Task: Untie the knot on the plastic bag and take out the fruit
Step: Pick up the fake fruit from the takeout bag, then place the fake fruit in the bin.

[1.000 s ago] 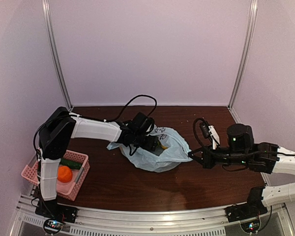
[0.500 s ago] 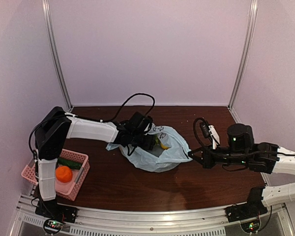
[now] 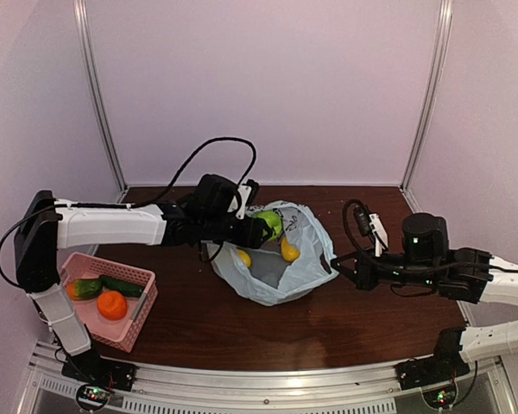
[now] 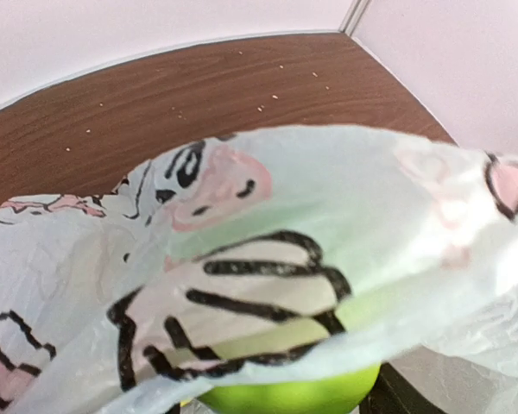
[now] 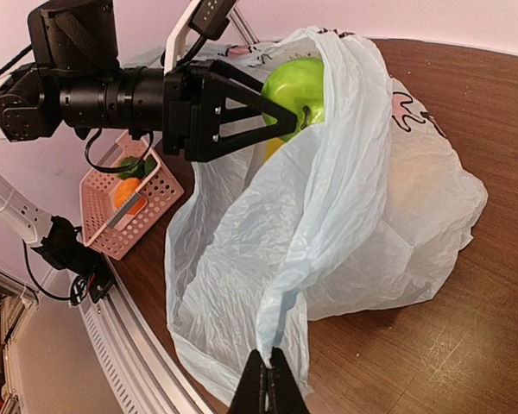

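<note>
The pale blue plastic bag [image 3: 281, 274] lies open mid-table; no knot shows. My left gripper [image 3: 261, 228] is shut on a green round fruit [image 3: 271, 224] and holds it inside the bag's mouth, by the far rim. In the right wrist view the fruit [image 5: 298, 84] sits between the black fingers [image 5: 242, 112]. In the left wrist view, bag plastic [image 4: 268, 259] covers most of the frame, with the green fruit [image 4: 293, 397] below it. Two yellow fruits [image 3: 243, 257] [image 3: 289, 250] lie inside the bag. My right gripper [image 3: 335, 263] [image 5: 270, 388] is shut on the bag's handle strip [image 5: 285, 319], pulling it right.
A pink perforated basket [image 3: 140, 274] stands at the near left, holding an orange fruit [image 3: 112, 304] and a dark green cucumber [image 3: 123, 286]. It also shows in the right wrist view [image 5: 142, 181]. Metal rails run along the table's near edge.
My left gripper has come up with the green fruit, still within the bag's mouth, and the arm's base link has swung left. The bag mouth has opened wider, showing two yellow fruits. The right gripper holds still.
</note>
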Robot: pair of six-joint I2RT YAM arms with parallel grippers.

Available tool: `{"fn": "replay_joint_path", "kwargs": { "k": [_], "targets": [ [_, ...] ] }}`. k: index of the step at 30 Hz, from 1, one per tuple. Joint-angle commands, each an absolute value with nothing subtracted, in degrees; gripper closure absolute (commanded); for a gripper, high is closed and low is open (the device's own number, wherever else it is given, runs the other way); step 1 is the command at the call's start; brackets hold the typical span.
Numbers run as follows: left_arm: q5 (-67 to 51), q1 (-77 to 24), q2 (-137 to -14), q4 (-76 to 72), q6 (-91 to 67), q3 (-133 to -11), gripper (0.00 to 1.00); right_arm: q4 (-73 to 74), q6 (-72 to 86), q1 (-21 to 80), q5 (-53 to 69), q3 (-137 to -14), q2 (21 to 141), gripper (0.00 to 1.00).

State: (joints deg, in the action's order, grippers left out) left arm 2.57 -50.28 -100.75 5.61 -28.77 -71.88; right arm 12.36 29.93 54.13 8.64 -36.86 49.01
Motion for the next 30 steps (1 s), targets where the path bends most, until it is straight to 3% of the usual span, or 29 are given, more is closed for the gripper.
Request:
{"fn": "replay_joint_path", "kwargs": {
  "k": [1, 13, 22, 30],
  "targets": [
    [-5.0, -50.0, -97.4, 4.8, -24.7, -68.6, 0.34, 9.8, 29.3, 54.4, 5.8, -39.3, 48.2, 1.0],
    [-15.3, -50.7, -85.8, 6.1, -18.0, -63.6, 0.34, 5.0, 29.5, 54.4, 4.8, -39.4, 49.6, 1.0],
    [-19.3, -49.8, -79.3, 10.7, -21.7, -67.3, 0.34, 4.0, 29.8, 54.4, 4.9, -39.0, 49.7, 1.0],
    [-15.6, -42.5, -74.2, 17.5, -22.2, -69.9, 0.36, 4.1, 29.5, 54.4, 4.6, -38.8, 49.2, 1.0]
  ]
}}
